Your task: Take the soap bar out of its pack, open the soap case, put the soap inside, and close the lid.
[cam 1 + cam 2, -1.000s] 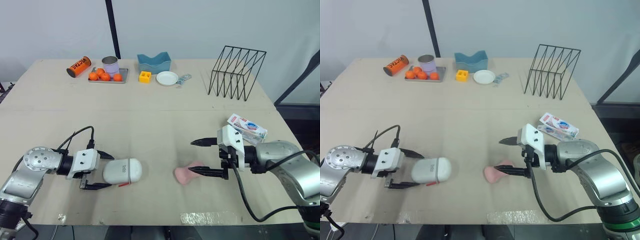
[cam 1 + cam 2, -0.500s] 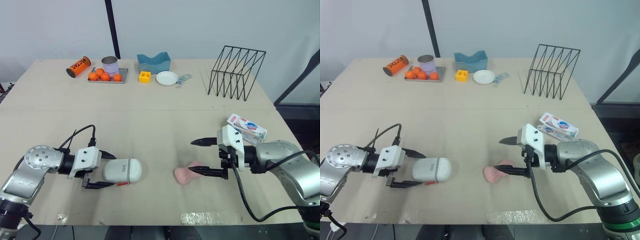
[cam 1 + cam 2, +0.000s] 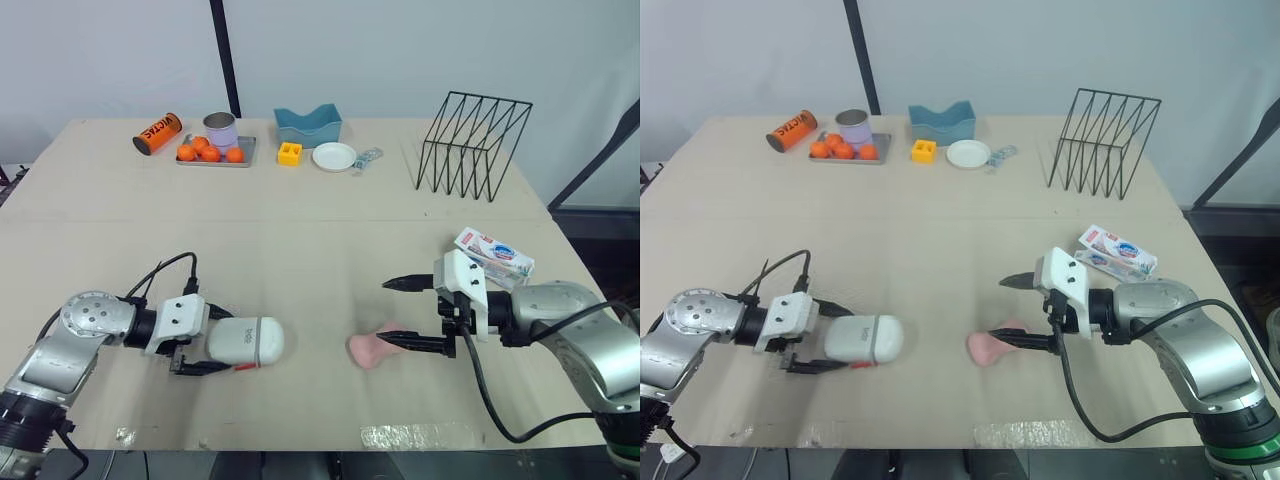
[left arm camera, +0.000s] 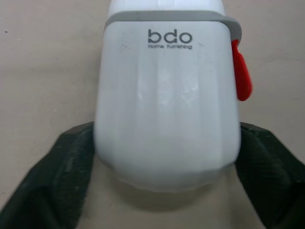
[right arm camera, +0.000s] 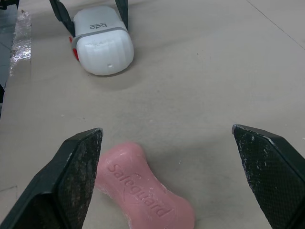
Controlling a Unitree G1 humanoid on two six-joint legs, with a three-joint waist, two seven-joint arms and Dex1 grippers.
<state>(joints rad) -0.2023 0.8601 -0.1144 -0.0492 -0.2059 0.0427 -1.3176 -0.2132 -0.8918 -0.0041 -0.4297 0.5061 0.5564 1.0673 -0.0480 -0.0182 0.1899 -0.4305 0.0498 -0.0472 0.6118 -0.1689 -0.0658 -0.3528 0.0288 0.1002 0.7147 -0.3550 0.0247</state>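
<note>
Soap (image 3: 372,349): lying bare on the table (image 3: 300,250), just beside my right gripper (image 3: 383,312).
Right gripper: gaping wide, gripping nothing.
Left gripper (image 3: 222,341): pinching the case (image 3: 252,340) by its end.
Risk: I'm expecting the slick bar to squirt away as the right gripper is squeezing, or the case to skid while I'm prying the lid.

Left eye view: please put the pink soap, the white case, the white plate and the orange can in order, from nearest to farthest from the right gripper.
1. Pink soap, right beside the right gripper, on the near side of the table.
2. White case, further left, also on the near side.
3. White plate, on the far side.
4. Orange can, in the far left corner.
</note>
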